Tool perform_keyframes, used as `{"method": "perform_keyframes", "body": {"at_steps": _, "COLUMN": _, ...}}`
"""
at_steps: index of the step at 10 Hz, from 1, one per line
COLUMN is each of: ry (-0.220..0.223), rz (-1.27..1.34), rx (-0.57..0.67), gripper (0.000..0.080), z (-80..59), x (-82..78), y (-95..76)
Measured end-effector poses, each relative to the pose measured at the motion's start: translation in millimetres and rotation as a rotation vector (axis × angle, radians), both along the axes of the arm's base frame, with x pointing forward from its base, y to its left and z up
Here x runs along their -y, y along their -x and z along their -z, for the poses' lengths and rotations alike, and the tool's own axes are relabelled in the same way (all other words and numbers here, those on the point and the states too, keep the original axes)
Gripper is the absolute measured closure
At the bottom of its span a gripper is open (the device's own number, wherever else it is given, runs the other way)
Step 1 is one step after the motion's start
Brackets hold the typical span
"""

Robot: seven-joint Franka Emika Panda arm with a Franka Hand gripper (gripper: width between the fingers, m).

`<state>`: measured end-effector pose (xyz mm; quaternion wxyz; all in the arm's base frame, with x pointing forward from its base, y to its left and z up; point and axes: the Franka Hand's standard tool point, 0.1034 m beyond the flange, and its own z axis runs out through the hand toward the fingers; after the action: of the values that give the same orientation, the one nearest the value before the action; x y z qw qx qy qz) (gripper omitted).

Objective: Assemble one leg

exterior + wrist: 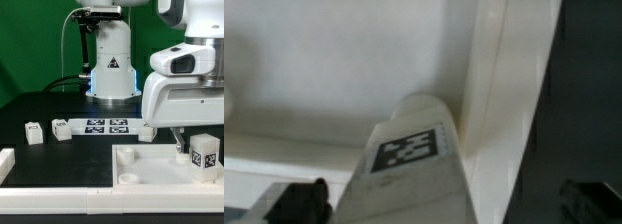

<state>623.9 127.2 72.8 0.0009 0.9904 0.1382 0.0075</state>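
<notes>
Tray nearest the camera, white with a corner hole, has one leg standing in it at the exterior view's right, under the gripper; the fingers are open and do not clamp it. Three more legs lie on the dark table beside the marker board.

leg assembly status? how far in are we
Done: one leg has been brought to the tray, standing by its corner on the exterior view's right. In hand: the gripper sits just above that leg; it is open, holding nothing. Left: seating it fully. Three more legs lie loose beside the marker board.
</notes>
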Motion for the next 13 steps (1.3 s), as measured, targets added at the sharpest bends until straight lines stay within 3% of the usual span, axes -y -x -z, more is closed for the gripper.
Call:
{"method": "perform_keyframes", "body": {"at_steps": 3, "ry": -0.001, "rz": -0.019, "rx": -0.001, "gripper": 0.0155, "z": 0.6, "x": 1.2, "y": 0.0}}
{"method": "perform_keyframes", "body": {"at_steps": 5, "ry": -0.001, "rz": -0.018, "rx": -0.001, "gripper": 0.0513, "z": 0.7, "x": 1.7, "y": -0.1}}
{"method": "perform_keyframes", "body": {"at_steps": 9, "ry": -0.004, "rz": 0.117, "rx": 0.019, "gripper": 0.0509, "z": 1.7, "x": 3.4, "y": -1.0}}
{"method": "perform_keyframes", "body": {"at_steps": 13, "ry": -0.004, "rz": 0.754, "rx": 0.044, "gripper": 0.0508, "z": 2.1, "x": 1.4, "y": -0.8}}
